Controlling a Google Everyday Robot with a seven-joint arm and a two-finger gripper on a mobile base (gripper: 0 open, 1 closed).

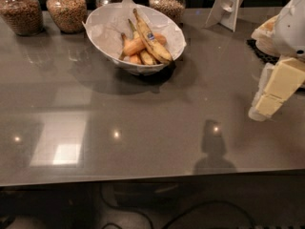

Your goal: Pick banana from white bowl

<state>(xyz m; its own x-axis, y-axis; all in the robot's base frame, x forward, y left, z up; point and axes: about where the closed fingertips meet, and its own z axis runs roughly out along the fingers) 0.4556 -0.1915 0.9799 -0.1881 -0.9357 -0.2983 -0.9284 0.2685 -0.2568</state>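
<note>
The white bowl (102,20), oval and lined with crumpled white paper, sits at the back of the grey table, left of centre. The banana (153,41), long and yellow with brown speckles and a small blue sticker, lies diagonally on top of shorter orange-tinted bananas (136,46) inside it. My gripper (262,109), cream-coloured, hangs at the right edge of the view above the table. It points down and to the left, is well to the right of the bowl and nearer the front, and holds nothing.
Several glass jars of grain (66,8) stand in a row behind the bowl. A white stand (226,4) is at the back right. Beige bowls (266,32) on a dark mat sit at the far right behind my arm. The table's front edge (143,178) runs along the bottom.
</note>
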